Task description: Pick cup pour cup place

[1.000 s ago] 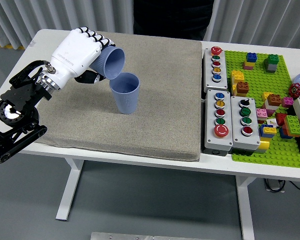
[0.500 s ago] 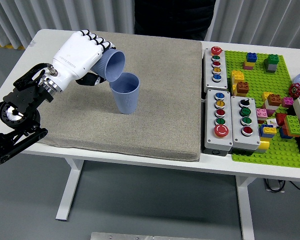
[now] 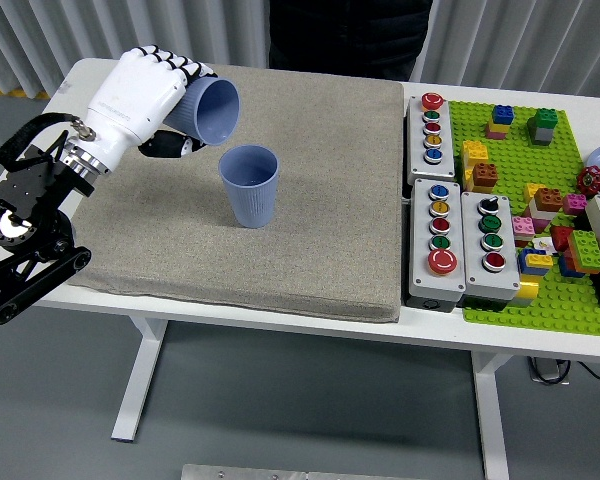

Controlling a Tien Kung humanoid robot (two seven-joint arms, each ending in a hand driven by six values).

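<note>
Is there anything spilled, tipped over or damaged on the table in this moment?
Nothing stands out. The left hand holds one blue cup tilted, above and left of the upright blue cup on the grey mat. No spill shows on the mat.

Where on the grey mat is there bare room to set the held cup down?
Bare mat lies between the standing blue cup and the button boxes, and along its near edge. The green brick baseplate is crowded.

Two blue cups point(image 3: 250, 185), three button boxes point(image 3: 433, 127), one green brick baseplate point(image 3: 520, 310), one grey mat point(image 3: 320, 240)
</note>
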